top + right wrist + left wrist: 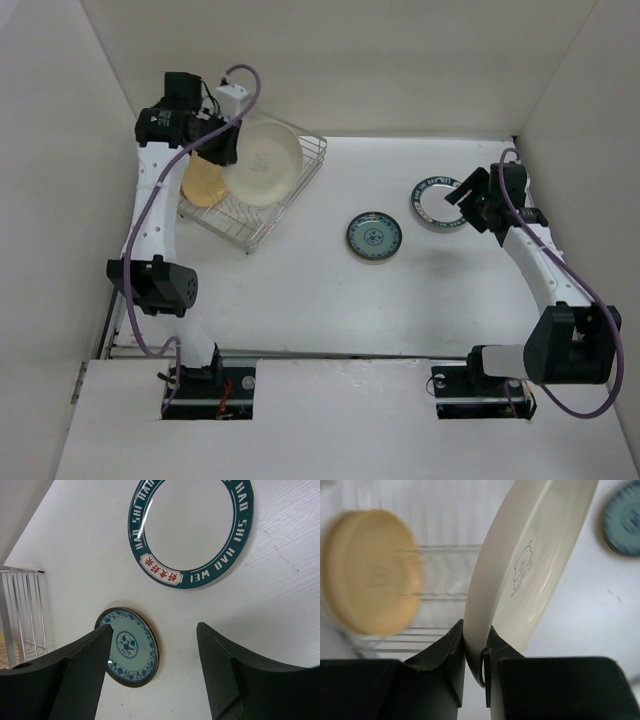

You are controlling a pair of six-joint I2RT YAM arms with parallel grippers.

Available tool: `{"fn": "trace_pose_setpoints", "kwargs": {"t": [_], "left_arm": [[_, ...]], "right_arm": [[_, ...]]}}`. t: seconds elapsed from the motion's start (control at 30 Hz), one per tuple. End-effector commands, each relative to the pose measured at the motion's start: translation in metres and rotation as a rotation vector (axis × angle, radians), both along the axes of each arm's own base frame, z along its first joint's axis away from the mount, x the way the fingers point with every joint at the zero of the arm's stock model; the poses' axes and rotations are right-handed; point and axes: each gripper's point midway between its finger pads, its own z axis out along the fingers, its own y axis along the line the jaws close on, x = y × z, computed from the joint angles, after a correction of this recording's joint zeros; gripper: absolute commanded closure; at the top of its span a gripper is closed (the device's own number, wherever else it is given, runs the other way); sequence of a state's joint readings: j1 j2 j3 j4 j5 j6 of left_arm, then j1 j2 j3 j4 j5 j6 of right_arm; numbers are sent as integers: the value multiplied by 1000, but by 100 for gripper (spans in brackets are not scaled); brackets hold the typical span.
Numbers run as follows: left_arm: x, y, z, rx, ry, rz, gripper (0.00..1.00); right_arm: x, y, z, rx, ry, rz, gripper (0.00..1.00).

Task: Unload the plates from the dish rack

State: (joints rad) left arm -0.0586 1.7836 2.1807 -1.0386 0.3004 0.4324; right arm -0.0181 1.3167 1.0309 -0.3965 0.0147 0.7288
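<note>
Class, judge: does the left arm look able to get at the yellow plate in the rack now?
Probably not yet: the left gripper is shut on the cream plate, though the yellow plate stands unobstructed beside it.

Two plates (374,237) lie on table (400,310), right of dish rack (245,225).

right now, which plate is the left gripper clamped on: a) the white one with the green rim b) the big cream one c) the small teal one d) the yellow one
B: the left gripper pinches the rim of the cream plate; the teal plate and green-rimmed plate lie on the table, and the yellow plate sits in the dish rack.
</note>
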Motion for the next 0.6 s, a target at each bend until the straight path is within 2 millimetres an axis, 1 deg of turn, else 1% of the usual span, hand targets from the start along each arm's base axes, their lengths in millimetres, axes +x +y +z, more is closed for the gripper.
{"fn": "trace_pose_setpoints", "kwargs": {"t": [0.0,0.03,0.07,0.1,0.13,0.17,0.2,0.23,0.27,0.3,0.33,0.37,0.4,0.43,0.5,0.53,0.57], "left_arm": [[-78,-65,-46,-112,305,-278,100],[-89,-73,-56,-108,352,-326,100],[-101,-86,-69,-102,407,-388,100],[-117,-91,-86,-101,493,-424,100],[-125,-96,-91,-94,513,-467,100],[-129,-102,-103,-85,561,-490,100],[-138,-108,-116,-61,607,-511,100],[-137,-110,-124,-46,617,-517,100],[-135,-108,-133,-33,641,-483,100],[-134,-112,-145,-31,674,-481,100],[-130,-112,-153,-22,681,-477,100],[-132,-112,-162,-23,716,-464,98],[-128,-113,-173,-25,746,-453,95],[-127,-114,-179,-23,763,-451,94],[-130,-116,-191,-16,806,-455,87],[-132,-120,-201,-8,836,-463,81],[-132,-118,-208,2,847,-458,76]], "right_arm": [[-6,4,5,-6,-13,23,26],[-6,4,5,-6,-13,23,26],[-6,6,5,0,-13,30,26],[-6,6,5,0,-13,30,26],[-6,6,5,0,-13,30,26],[-8,7,1,6,-4,37,26],[-8,7,1,6,-4,37,26],[-9,9,2,12,-4,44,26],[-9,9,2,12,-4,44,26],[-9,9,2,12,-4,44,26],[-9,9,2,12,-4,44,26],[-10,9,-2,12,5,44,26],[-11,9,1,12,-6,44,26],[-11,9,1,12,-6,44,26],[-11,7,1,6,-6,37,26],[-12,7,0,6,3,37,26],[-13,7,3,6,-6,37,26]]}}
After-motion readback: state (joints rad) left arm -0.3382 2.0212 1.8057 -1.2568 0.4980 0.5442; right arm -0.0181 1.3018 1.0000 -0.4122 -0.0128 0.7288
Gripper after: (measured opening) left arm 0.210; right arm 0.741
